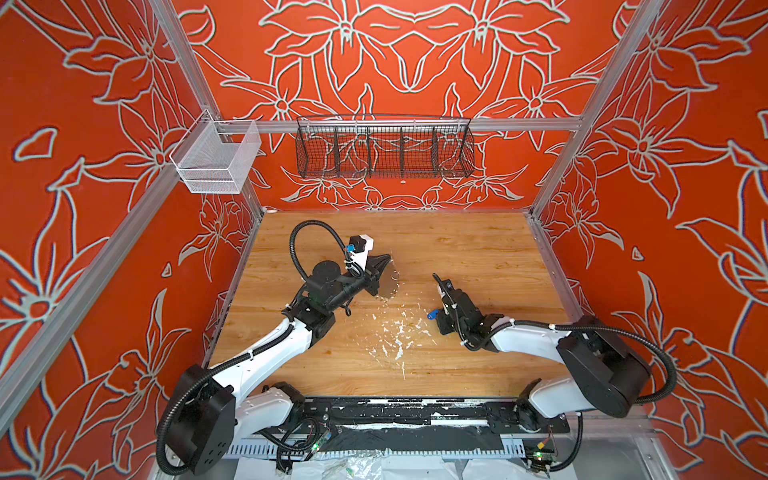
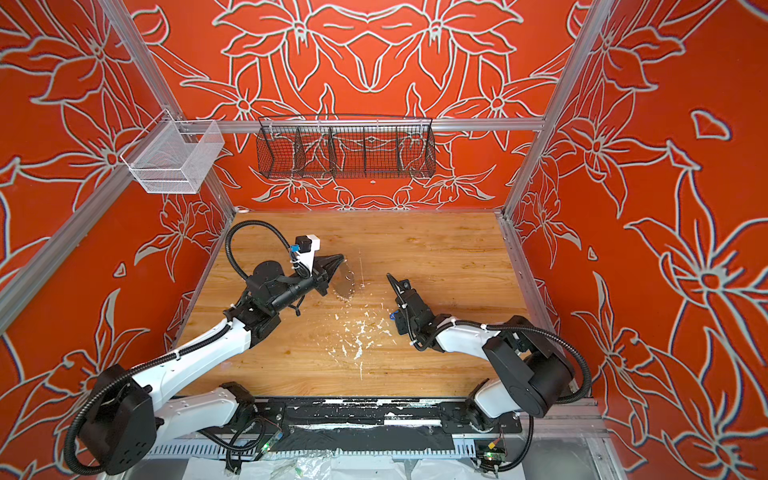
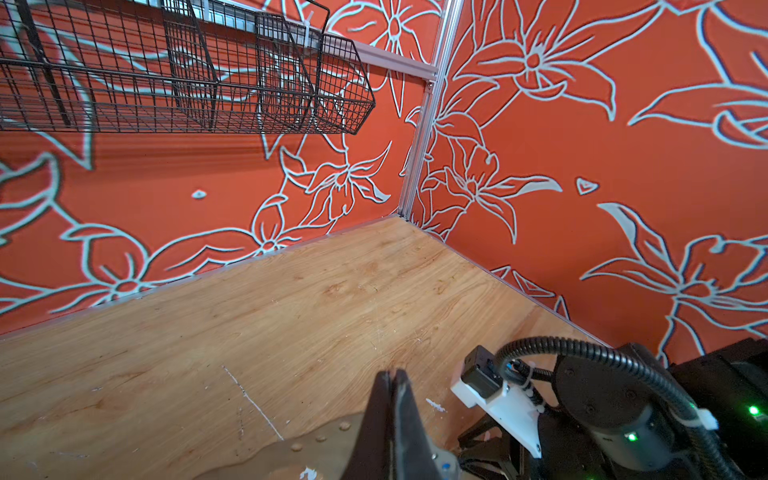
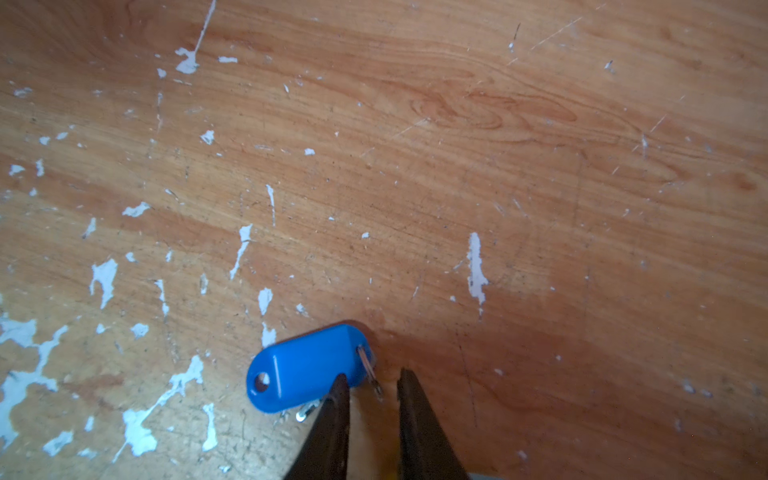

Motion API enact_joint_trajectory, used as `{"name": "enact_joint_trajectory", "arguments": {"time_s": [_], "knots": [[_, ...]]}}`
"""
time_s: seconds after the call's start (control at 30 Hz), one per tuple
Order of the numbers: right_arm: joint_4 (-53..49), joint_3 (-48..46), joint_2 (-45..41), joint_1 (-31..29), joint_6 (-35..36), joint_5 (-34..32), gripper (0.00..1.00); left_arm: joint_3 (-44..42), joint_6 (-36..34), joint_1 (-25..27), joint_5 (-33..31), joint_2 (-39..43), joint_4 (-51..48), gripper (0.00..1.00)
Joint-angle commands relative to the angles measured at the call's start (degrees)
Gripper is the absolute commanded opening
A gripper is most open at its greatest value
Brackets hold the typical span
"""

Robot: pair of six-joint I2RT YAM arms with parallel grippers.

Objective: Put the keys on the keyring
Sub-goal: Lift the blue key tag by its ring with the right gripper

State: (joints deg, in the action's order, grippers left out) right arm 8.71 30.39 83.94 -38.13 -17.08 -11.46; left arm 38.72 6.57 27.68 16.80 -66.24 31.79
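Was at pickup of the blue key (image 4: 307, 370); straddled its wire loop with the right gripper (image 4: 372, 376), jaws parted, empty; needed closing, then carrying toward eleven o'clock, to the keyring (image 1: 390, 286) by the clenched left gripper (image 3: 392, 374); hold there unclear.

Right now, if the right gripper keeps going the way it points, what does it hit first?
Probably the bare wooden tabletop. The right gripper points past the blue key tag, which lies beside one finger, its small metal ring between the jaws. Depth unclear.
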Motion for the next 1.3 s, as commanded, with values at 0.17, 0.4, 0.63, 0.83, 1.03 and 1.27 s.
{"name": "enact_joint_trajectory", "arguments": {"time_s": [0.17, 0.4, 0.63, 0.83, 1.03, 1.27], "knots": [[1.84, -0.09, 1.49, 0.86, 0.95, -0.33, 0.13, 1.31, -0.66, -0.34, 1.00, -0.43, 2.51, 0.00], [2.91, 0.07, 2.33, 0.82, 1.65, 0.64, 0.06, 1.36, -0.77, -0.34, 0.87, -0.61, 2.51, 0.00], [3.23, 1.03, 3.70, 0.92, 1.82, 1.11, 0.16, 1.80, -0.60, -0.35, 1.51, -1.25, 2.38, 0.00], [3.27, 2.10, 5.35, 1.04, 2.04, 1.26, 0.11, 1.80, -0.68, -0.33, 1.66, -1.20, 2.27, 0.00], [2.98, 2.24, 4.66, 1.04, 2.17, 1.57, 0.00, 1.81, -0.94, -0.33, 1.32, -1.09, 2.30, 0.00], [2.68, 1.18, 2.83, 1.04, 2.02, 0.66, 0.00, 1.84, -0.94, -0.32, 1.48, -1.08, 2.22, 0.00]]}}
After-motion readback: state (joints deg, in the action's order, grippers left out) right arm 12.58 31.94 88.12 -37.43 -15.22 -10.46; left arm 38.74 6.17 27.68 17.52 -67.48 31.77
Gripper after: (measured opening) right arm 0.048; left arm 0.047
